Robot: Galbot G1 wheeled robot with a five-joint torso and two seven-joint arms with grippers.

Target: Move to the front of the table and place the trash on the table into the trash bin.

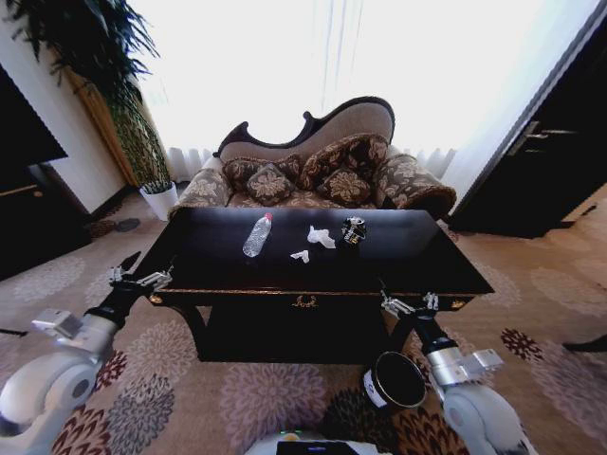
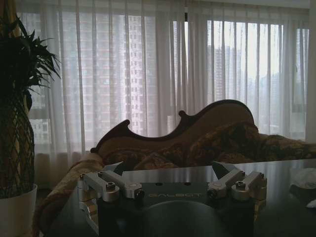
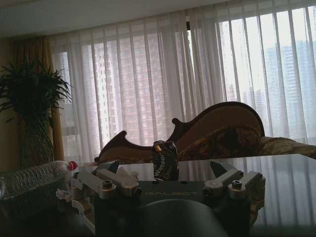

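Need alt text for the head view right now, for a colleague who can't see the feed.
A glossy black wooden table carries a clear plastic bottle, white paper wads and a crushed dark can. The left gripper and right gripper hover open at its near corners. A black cylindrical bin stands on the carpet beneath the right one.

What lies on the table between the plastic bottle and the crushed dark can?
In the head view, two white paper wads: a larger one beside the can, a smaller one nearer the front edge, right of the bottle.

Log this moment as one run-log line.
left gripper open, idle | right gripper open, idle | trash on table | trash bin on floor
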